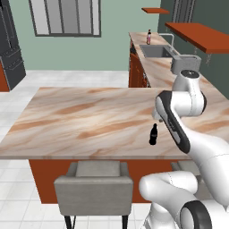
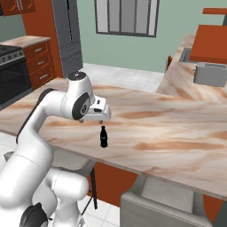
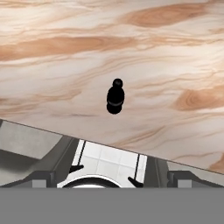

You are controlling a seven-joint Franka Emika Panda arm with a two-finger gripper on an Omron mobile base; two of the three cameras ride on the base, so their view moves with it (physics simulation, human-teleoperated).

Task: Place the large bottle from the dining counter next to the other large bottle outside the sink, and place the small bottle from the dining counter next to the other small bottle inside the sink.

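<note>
The small bottle (image 1: 153,134) (image 2: 103,136) (image 3: 115,96), short and all black, stands upright near the front edge of the dining counter (image 1: 89,120) (image 2: 177,133) (image 3: 65,52). My gripper (image 2: 100,119) (image 3: 105,174) hangs open just above it and slightly toward the counter's edge, with nothing between the fingers. Far back, the sink (image 1: 156,51) lies in the worktop with a curved tap. One bottle (image 1: 148,37) with a reddish band stands outside the sink at its far left corner. It is too small to tell which large bottle it is.
A grey toaster (image 1: 184,64) (image 2: 210,73) stands on the worktop between the sink and the dining counter. Grey padded stools (image 1: 93,185) (image 2: 164,206) sit under the counter's front edge. A stove (image 2: 11,75) is at the left.
</note>
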